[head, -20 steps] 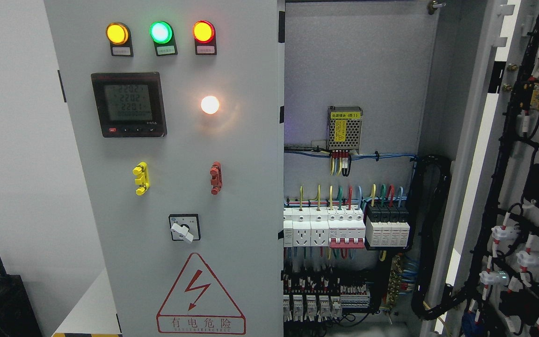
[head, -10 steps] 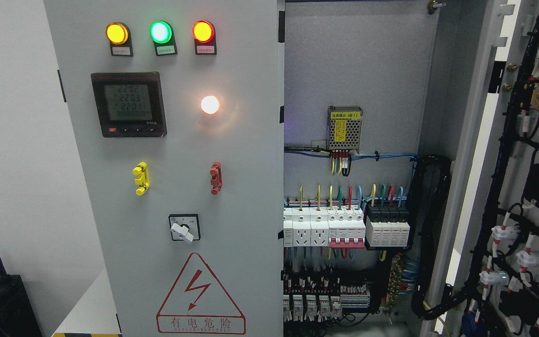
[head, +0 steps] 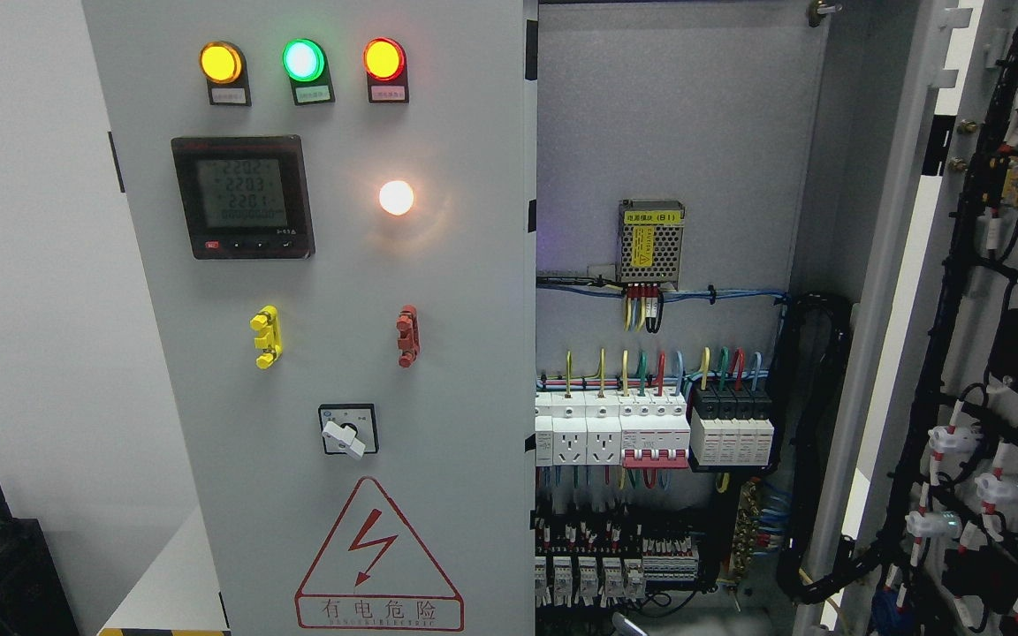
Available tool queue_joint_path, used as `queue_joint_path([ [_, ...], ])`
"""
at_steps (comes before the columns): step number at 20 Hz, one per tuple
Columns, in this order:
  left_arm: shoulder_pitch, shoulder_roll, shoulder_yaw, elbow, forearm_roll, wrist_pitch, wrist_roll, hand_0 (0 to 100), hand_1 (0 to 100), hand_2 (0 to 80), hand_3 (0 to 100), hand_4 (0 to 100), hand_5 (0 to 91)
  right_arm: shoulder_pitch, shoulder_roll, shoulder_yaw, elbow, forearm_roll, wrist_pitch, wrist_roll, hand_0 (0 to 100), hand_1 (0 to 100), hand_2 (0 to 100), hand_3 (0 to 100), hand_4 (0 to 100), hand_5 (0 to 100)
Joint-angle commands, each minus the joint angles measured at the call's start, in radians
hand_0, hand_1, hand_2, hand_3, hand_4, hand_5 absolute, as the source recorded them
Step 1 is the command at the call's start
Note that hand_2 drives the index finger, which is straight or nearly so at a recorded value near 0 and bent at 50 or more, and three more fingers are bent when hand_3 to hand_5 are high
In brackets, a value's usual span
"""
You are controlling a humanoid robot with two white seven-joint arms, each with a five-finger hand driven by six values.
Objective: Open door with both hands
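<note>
Head view shows you the grey left door [head: 332, 353] closed, the right door [head: 995, 353] swung open; neither hand's state can be told.

The left door [head: 332, 353] of the cabinet is shut, its three lamps [head: 301, 60] and meter [head: 242, 196] lit. The right door [head: 995, 353] stands swung wide, wiring on its inner face, baring breakers [head: 650, 433] inside.

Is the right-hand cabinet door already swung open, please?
Yes, the right door stands swung wide, its wired back facing us, exposing the breakers inside the cabinet.
</note>
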Motion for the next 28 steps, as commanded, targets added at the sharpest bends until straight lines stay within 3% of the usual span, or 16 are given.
queue_joint_path([
  [1, 0.029, -0.001, 0.0, -0.032, 0.0, 0.0, 0.001, 0, 0, 0.0, 0, 4, 0.0, -0.077, 0.007, 0.017, 0.02, -0.042, 0.035, -0.007, 0, 0, 0, 0, 0, 0],
  [7, 0.029, -0.002, 0.0, -0.032, 0.0, 0.0, 0.001, 0, 0, 0.0, 0, 4, 0.0, -0.141, 0.014, 0.015, 0.055, -0.044, 0.113, -0.007, 0, 0, 0, 0, 0, 0],
  [11, 0.029, -0.001, 0.0, -0.032, 0.0, 0.0, 0.002, 0, 0, 0.0, 0, 4, 0.0, -0.195, 0.063, 0.014, 0.107, -0.056, 0.156, -0.007, 0, 0, 0, 0, 0, 0],
  [17, 0.029, -0.001, 0.0, -0.032, 0.0, 0.0, 0.001, 0, 0, 0.0, 0, 4, 0.0, -0.297, 0.109, 0.015, 0.222, -0.058, 0.187, -0.007, 0, 0, 0, 0, 0, 0],
  [28, 0.029, -0.001, 0.0, -0.032, 0.0, 0.0, 0.001, 0, 0, 0.0, 0, 4, 0.0, -0.385, 0.109, 0.014, 0.356, -0.071, 0.194, -0.001, 0, 0, 0, 0, 0, 0],
])
